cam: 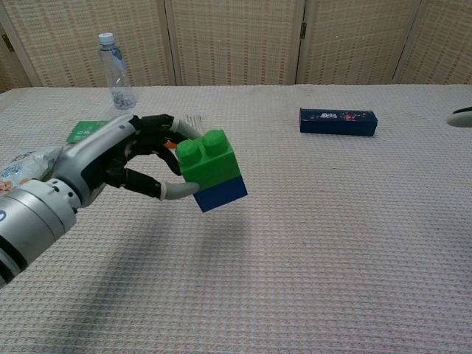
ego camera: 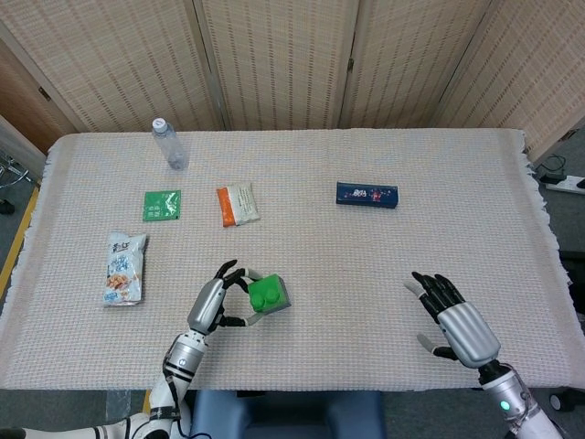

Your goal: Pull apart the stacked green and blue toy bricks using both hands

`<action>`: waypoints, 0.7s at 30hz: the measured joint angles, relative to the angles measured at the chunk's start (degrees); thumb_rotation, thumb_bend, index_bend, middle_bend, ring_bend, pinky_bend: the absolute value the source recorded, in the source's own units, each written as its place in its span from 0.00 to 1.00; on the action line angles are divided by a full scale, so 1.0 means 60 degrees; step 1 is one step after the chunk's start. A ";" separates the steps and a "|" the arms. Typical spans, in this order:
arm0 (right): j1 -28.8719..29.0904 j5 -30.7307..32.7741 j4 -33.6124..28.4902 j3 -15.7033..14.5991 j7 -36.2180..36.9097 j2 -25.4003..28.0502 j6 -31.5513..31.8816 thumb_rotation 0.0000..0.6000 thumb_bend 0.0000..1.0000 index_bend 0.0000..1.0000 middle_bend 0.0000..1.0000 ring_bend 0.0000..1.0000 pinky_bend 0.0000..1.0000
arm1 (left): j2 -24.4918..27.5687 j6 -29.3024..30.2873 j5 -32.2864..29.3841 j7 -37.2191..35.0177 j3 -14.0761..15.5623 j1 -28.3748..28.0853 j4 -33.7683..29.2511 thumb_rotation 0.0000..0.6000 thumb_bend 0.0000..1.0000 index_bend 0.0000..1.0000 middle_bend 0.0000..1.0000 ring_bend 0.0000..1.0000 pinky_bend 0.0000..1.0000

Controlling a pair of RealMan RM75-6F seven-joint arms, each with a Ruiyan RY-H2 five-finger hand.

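Note:
The green brick (cam: pixel 209 160) sits stacked on the blue brick (cam: pixel 221 193), and the pair hangs tilted above the table. My left hand (cam: pixel 125 158) grips the stack from its left side, thumb and fingers on the green brick. In the head view the green brick (ego camera: pixel 265 293) shows just right of my left hand (ego camera: pixel 210 305). My right hand (ego camera: pixel 454 322) hovers over the table's front right with its fingers spread and nothing in it. In the chest view only a fingertip (cam: pixel 461 116) of that hand shows at the right edge.
A clear water bottle (ego camera: pixel 169 144) stands at the back left. A green sachet (ego camera: pixel 162 205), an orange-and-white packet (ego camera: pixel 238 203) and a snack bag (ego camera: pixel 123 268) lie on the left half. A dark blue box (ego camera: pixel 366 195) lies at mid-right. Folding screens stand behind the cloth-covered table (ego camera: pixel 366 274).

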 measured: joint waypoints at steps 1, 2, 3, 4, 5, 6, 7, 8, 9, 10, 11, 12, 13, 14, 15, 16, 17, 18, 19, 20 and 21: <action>0.0129 -0.0034 0.0106 -0.0005 0.0412 -0.0058 -0.0116 1.00 0.36 0.00 0.00 0.00 0.00 | 0.0231 0.0044 0.0060 -0.0055 0.0043 0.0064 -0.0294 1.00 0.46 0.83 0.93 0.49 0.10; 0.0236 -0.0057 0.0194 -0.0006 0.0748 -0.0111 -0.0209 1.00 0.36 0.00 0.00 0.00 0.00 | 0.0403 0.0079 0.0107 -0.0096 0.0074 0.0111 -0.0511 1.00 0.46 0.83 0.93 0.49 0.10; 0.0348 -0.0078 0.0285 -0.0007 0.1103 -0.0174 -0.0307 1.00 0.36 0.00 0.00 0.00 0.00 | 0.0567 0.0115 0.0154 -0.0138 0.0102 0.0157 -0.0722 1.00 0.46 0.83 0.93 0.49 0.10; 0.0469 -0.0097 0.0377 -0.0007 0.1479 -0.0243 -0.0412 1.00 0.36 0.00 0.00 0.00 0.00 | 0.0771 0.0168 0.0217 -0.0191 0.0139 0.0218 -0.0994 1.00 0.46 0.83 0.93 0.49 0.10; 0.0638 -0.0118 0.0493 -0.0005 0.2005 -0.0342 -0.0559 1.00 0.36 0.00 0.00 0.00 0.00 | 0.0922 0.0208 0.0267 -0.0224 0.0168 0.0263 -0.1187 1.00 0.46 0.83 0.93 0.49 0.10; 0.0773 -0.0131 0.0575 -0.0001 0.2411 -0.0422 -0.0675 1.00 0.36 0.00 0.00 0.00 0.00 | 0.1060 0.0249 0.0323 -0.0247 0.0200 0.0304 -0.1364 1.00 0.46 0.83 0.93 0.49 0.10; 0.0916 -0.0140 0.0654 0.0004 0.2828 -0.0507 -0.0799 1.00 0.36 0.00 0.00 0.00 0.00 | 0.1179 0.0292 0.0386 -0.0262 0.0235 0.0344 -0.1528 1.00 0.46 0.83 0.93 0.49 0.10; 0.1113 -0.0145 0.0754 0.0015 0.3395 -0.0628 -0.0970 1.00 0.36 0.00 0.00 0.00 0.00 | 0.1307 0.0348 0.0472 -0.0276 0.0284 0.0394 -0.1722 1.00 0.46 0.83 0.93 0.49 0.10; 0.1264 -0.0139 0.0824 0.0027 0.3822 -0.0728 -0.1101 1.00 0.36 0.00 0.00 0.00 0.00 | 0.1393 0.0391 0.0534 -0.0285 0.0325 0.0431 -0.1851 1.00 0.46 0.83 0.93 0.49 0.10; 0.1469 -0.0123 0.0917 0.0046 0.4382 -0.0875 -0.1281 1.00 0.36 0.00 0.00 0.01 0.00 | 0.1492 0.0446 0.0605 -0.0302 0.0368 0.0476 -0.2001 1.00 0.46 0.83 0.93 0.49 0.10; 0.1627 -0.0105 0.0986 0.0062 0.4783 -0.0993 -0.1425 1.00 0.36 0.00 0.00 0.01 0.00 | 0.1553 0.0480 0.0646 -0.0316 0.0391 0.0505 -0.2092 1.00 0.46 0.83 0.93 0.49 0.10; 0.1782 -0.0075 0.1049 0.0079 0.5164 -0.1113 -0.1572 1.00 0.36 0.00 0.00 0.01 0.00 | 0.1609 0.0508 0.0673 -0.0330 0.0406 0.0529 -0.2171 1.00 0.46 0.83 0.93 0.49 0.10; 0.1929 -0.0034 0.1102 0.0099 0.5530 -0.1233 -0.1717 1.00 0.36 0.00 0.00 0.01 0.00 | 0.1679 0.0537 0.0699 -0.0340 0.0419 0.0554 -0.2260 1.00 0.46 0.83 0.93 0.49 0.10; 0.2113 0.0035 0.1159 0.0127 0.5990 -0.1385 -0.1905 1.00 0.36 0.00 0.00 0.01 0.00 | 0.1725 0.0554 0.0712 -0.0340 0.0426 0.0569 -0.2315 1.00 0.46 0.83 0.93 0.49 0.10; 0.2241 0.0098 0.1190 0.0152 0.6320 -0.1491 -0.2038 1.00 0.36 0.00 0.00 0.02 0.00 | 0.1762 0.0569 0.0722 -0.0336 0.0434 0.0585 -0.2357 1.00 0.46 0.83 0.93 0.49 0.10; 0.2362 0.0170 0.1215 0.0179 0.6638 -0.1592 -0.2169 1.00 0.36 0.00 0.00 0.02 0.00 | 0.1792 0.0577 0.0720 -0.0332 0.0445 0.0602 -0.2396 1.00 0.46 0.83 0.93 0.49 0.10; 0.2517 0.0279 0.1238 0.0221 0.7048 -0.1717 -0.2340 1.00 0.36 0.00 0.00 0.03 0.00 | 0.1803 0.0579 0.0711 -0.0332 0.0456 0.0615 -0.2413 1.00 0.46 0.83 0.93 0.49 0.10; 0.2625 0.0368 0.1250 0.0255 0.7344 -0.1804 -0.2461 1.00 0.36 0.00 0.00 0.03 0.01 | 0.1806 0.0579 0.0705 -0.0328 0.0463 0.0620 -0.2414 1.00 0.46 0.83 0.93 0.49 0.10; 0.2726 0.0463 0.1255 0.0291 0.7633 -0.1882 -0.2579 1.00 0.36 0.00 0.00 0.04 0.01 | 0.1803 0.0580 0.0697 -0.0319 0.0465 0.0625 -0.2398 1.00 0.46 0.83 0.93 0.49 0.10; 0.2856 0.0590 0.1253 0.0337 0.8016 -0.1971 -0.2741 1.00 0.36 0.01 0.00 0.04 0.02 | 0.1795 0.0583 0.0689 -0.0316 0.0464 0.0628 -0.2381 1.00 0.46 0.83 0.93 0.49 0.10; 0.2953 0.0675 0.1245 0.0367 0.8300 -0.2025 -0.2865 1.00 0.36 0.01 0.00 0.04 0.02 | 0.1785 0.0585 0.0680 -0.0314 0.0459 0.0629 -0.2362 1.00 0.46 0.83 0.93 0.49 0.10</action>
